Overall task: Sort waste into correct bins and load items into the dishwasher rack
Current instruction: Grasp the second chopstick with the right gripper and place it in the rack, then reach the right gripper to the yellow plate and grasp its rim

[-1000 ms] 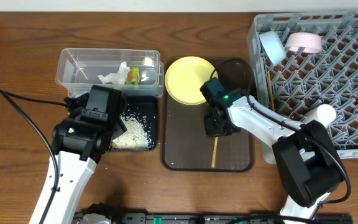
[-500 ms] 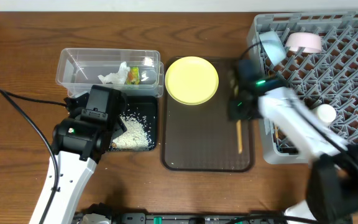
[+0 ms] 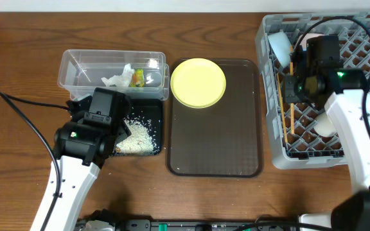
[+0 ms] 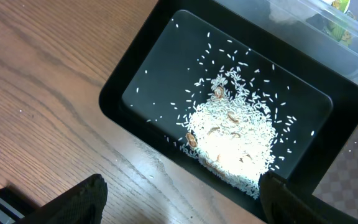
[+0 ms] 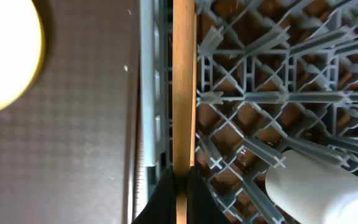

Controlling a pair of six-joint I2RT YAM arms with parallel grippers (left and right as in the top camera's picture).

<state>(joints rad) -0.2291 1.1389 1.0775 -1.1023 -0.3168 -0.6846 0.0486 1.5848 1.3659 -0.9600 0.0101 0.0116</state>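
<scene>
My right gripper [image 3: 292, 88] [image 5: 182, 177] is shut on one wooden chopstick [image 3: 291, 102] [image 5: 183, 81]. It holds it lengthwise over the left edge of the grey dishwasher rack [image 3: 358, 38] [image 5: 278, 74]. Another chopstick [image 3: 279, 90] lies along the rack's left wall. The yellow plate [image 3: 198, 82] sits on the brown tray [image 3: 214, 147]. My left gripper [image 3: 115, 135] [image 4: 182, 202] is open and empty over the near edge of the black tray [image 3: 151, 109] [image 4: 135, 81], which holds rice [image 3: 135, 136] [image 4: 235, 143]. The clear tub [image 3: 82, 70] holds the tissue [image 3: 116, 79] and the wrapper [image 3: 137, 77].
The rack holds a light blue bowl [image 3: 279, 46], a pale cup [image 3: 315, 43] and a white bowl [image 3: 329, 122] [image 5: 322, 186]. A black cable [image 3: 24, 106] runs across the table at the left. The plate's edge [image 5: 5, 56] and the brown tray [image 5: 86, 124] show in the right wrist view.
My right gripper has carried one chopstick from the brown tray to the right, to the rack's left edge. The left arm has not moved.
</scene>
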